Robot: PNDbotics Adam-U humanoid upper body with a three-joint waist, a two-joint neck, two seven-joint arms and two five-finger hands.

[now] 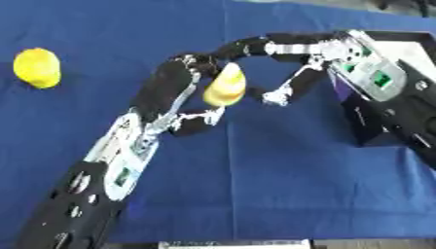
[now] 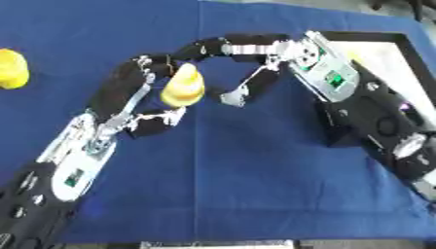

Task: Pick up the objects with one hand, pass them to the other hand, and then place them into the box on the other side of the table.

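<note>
Blue cloth covers the table (image 1: 281, 185) from edge to edge. At the far left lies a yellow lemon-like fruit (image 1: 37, 67), well apart from the hands; in the right eye view it is cut off by the picture's edge, so only part of it shows there.

Next comes the left hand (image 1: 170, 92), its arm entering from the lower left corner, where the forearm is cropped. Its fingers (image 1: 194, 65) curl over the near side of a second yellow fruit (image 1: 225, 86), pointed at its top, while the thumb reaches in beneath. How far they wrap behind the fruit is hidden by the fruit itself.

The right hand (image 1: 281, 53) meets the same fruit from the other side: its dark fingers (image 1: 238, 47) arch over the top and touch it, and its thumb hangs apart, down and to the right, off the fruit (whether those upper fingers truly clamp it is hard to make out). The fruit sits between the two hands, above the cloth.

At the far right a black-rimmed box (image 2: 400, 53) with a pale floor is largely covered by the right forearm and cut off by the frame.
</note>
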